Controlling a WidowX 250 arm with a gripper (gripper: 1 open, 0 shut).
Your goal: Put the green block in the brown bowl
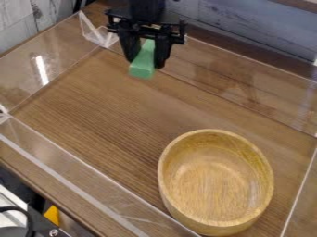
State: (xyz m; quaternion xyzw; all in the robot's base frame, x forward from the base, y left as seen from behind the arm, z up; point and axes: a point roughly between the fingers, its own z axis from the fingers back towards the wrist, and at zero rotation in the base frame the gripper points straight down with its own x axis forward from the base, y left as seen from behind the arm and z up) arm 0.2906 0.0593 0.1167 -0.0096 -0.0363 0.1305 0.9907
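Note:
The green block (144, 63) hangs in the air near the top of the view, tilted, its upper end pinched between the black fingers of my gripper (147, 46), which is shut on it and points down. The brown bowl (217, 180) rests on the wooden tabletop at the lower right, wide, round and with nothing in it. The block is well up and to the left of the bowl, clear of the table surface.
Clear plastic walls (50, 56) fence the wooden tabletop (99, 120) on the left, front and right. A light plank wall runs along the back.

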